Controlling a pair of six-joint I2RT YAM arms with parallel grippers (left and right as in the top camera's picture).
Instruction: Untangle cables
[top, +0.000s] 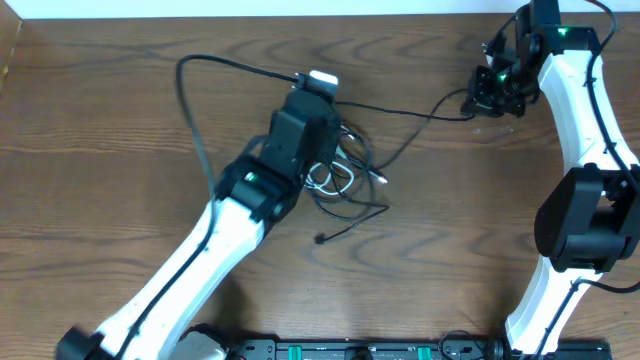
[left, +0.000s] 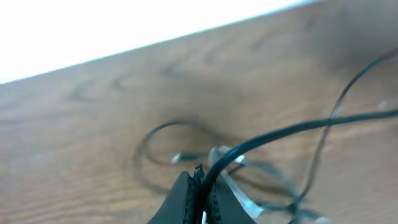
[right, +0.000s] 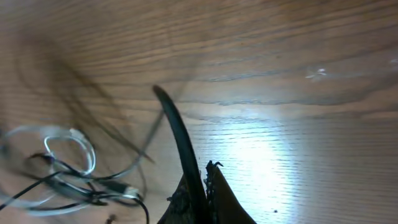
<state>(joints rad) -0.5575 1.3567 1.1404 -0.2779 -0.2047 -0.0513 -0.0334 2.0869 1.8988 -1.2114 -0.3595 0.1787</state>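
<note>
Wooden table, tangled black and white cables

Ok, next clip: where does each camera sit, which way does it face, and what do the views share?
Overhead: fixed above the table, looking straight down; shows both arms, the left claw and the right claw.
Left wrist: behind the left claw, facing across the wood toward the table's edge; its shut fingers pinch the black cable.
Right wrist: behind the right claw, facing down at the tabletop; it is shut on the black cable.
Shared: all three show the cable bundle.
</note>
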